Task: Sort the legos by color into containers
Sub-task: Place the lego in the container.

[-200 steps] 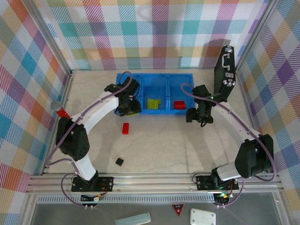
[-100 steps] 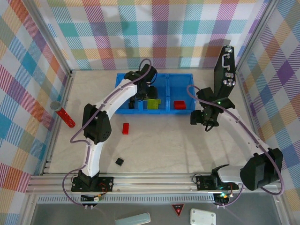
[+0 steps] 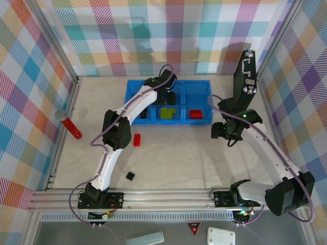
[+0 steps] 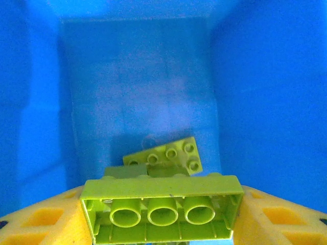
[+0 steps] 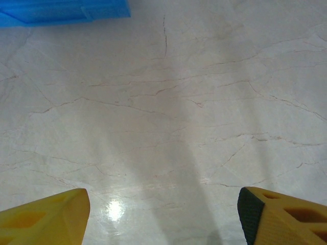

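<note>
My left gripper [image 3: 166, 97] hangs over the middle compartment of the blue tray [image 3: 204, 84], shut on a lime-green brick [image 4: 161, 212] that is held with its hollow underside facing the camera. More green bricks [image 4: 166, 155] lie on that compartment's floor beneath it, seen from above as green bricks [image 3: 167, 112]. A red brick [image 3: 195, 114] lies in the right compartment. On the table are a loose red brick [image 3: 137, 139] and a black brick [image 3: 131, 176]. My right gripper [image 3: 225, 130] is open over bare table just right of the tray, nothing between its fingers [image 5: 46, 214].
A red cylinder with a grey cap [image 3: 70, 126] lies at the left edge. A black case with metal latches [image 3: 245, 76] leans at the back right. The tray's corner [image 5: 61, 13] shows at the top left of the right wrist view.
The left arm swung from the tray's left compartment to over the middle one, carrying the green brick. The right gripper drifted right and nearer, away from the tray.
</note>
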{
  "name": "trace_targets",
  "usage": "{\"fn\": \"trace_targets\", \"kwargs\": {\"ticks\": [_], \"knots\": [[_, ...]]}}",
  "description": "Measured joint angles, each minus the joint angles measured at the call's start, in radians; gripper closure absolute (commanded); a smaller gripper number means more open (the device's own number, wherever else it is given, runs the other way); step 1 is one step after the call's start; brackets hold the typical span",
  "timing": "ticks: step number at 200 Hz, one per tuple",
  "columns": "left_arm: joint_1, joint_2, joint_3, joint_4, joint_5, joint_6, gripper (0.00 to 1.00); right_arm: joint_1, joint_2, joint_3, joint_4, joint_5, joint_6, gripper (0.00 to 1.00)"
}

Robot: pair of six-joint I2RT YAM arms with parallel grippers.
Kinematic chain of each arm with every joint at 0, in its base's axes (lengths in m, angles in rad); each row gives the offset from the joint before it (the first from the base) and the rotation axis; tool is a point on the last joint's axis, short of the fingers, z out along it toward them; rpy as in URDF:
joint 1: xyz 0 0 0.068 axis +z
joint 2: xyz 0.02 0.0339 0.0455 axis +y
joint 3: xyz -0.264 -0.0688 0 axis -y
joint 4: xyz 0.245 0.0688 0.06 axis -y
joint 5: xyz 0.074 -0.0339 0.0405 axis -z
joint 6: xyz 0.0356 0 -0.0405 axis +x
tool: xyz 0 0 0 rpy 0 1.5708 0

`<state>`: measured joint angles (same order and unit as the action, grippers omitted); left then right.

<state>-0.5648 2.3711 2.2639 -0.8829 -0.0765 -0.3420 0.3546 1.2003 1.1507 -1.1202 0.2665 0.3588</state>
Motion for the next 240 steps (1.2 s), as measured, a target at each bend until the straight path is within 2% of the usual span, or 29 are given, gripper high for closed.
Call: {"fn": "trace_targets", "kwargs": {"ticks": [102, 240], "knots": [[0.020, 0.139, 0.005, 0.176, -0.038, 0.024, 0.42, 0.000, -0.051, 0.000, -0.038, 0.006, 0.022, 0.23], [0.025, 0.158, 0.009, 0.209, -0.011, 0.011, 0.29, 0.000, -0.052, 0.000, -0.051, 0.006, 0.022, 0.23]]}}
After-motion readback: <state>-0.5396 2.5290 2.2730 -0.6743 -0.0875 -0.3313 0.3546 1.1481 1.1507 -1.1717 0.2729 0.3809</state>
